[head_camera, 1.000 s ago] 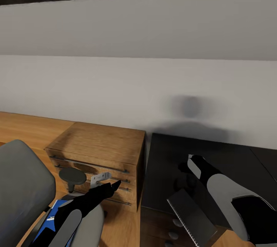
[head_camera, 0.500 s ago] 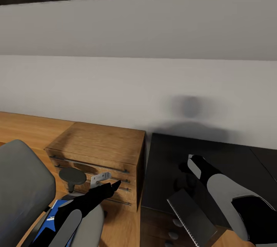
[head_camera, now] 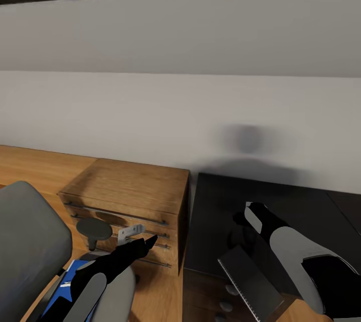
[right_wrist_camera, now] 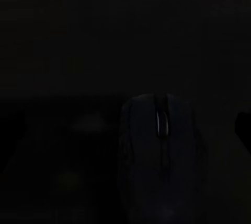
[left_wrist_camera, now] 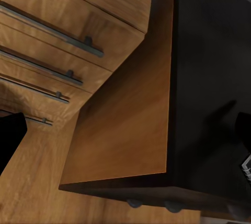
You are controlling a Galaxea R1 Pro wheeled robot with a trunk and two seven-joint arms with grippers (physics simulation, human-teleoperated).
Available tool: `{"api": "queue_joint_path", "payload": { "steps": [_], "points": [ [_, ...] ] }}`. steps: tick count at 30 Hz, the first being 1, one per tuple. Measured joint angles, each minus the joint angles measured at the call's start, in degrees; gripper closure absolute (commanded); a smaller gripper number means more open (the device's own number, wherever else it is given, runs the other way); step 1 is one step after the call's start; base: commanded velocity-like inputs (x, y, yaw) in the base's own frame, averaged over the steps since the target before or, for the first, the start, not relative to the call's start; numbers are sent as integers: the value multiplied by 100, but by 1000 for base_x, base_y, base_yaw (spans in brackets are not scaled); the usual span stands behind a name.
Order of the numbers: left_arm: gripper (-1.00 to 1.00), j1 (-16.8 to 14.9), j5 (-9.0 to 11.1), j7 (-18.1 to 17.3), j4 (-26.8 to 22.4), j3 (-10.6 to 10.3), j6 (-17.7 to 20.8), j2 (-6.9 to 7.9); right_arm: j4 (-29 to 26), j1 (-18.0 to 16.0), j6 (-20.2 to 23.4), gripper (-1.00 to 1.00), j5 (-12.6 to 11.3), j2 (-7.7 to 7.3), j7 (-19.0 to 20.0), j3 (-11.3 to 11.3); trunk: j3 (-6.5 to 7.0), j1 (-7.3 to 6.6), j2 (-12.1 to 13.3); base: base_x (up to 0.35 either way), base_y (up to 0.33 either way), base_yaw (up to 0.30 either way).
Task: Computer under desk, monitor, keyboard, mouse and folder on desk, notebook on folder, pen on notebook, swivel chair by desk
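Head view: low light-wood drawer cabinet (head_camera: 131, 197) sits beside black-topped desk (head_camera: 260, 202); blue folder (head_camera: 62, 289) lies on grey swivel chair (head_camera: 30, 247). Left gripper (head_camera: 150, 240) hangs before the cabinet drawers, right gripper (head_camera: 243, 217) over the desk; openings unclear. Grey notebook slab (head_camera: 248, 277) sits at desk's near edge. Right wrist view: dark rounded mouse (right_wrist_camera: 159, 151) lies on the desk just ahead of the gripper, not held.

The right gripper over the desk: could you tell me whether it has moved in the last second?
No. In the head view the right gripper sits at the same spot over the black desk, judged against the wooden cabinet beside it.
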Motion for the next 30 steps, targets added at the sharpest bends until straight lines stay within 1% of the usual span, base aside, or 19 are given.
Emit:
{"api": "queue_joint_path", "payload": {
  "steps": [15,30],
  "points": [
    [-100,0,2,0,7,0,0,-5,2,0,0,-100,2,-17,8,0,-270,330,-602,0,0,0],
    [-100,0,8,0,9,0,0,-3,5,0,0,-100,19,-30,4,1,-270,330,-604,0,0,0]
  ]
}}
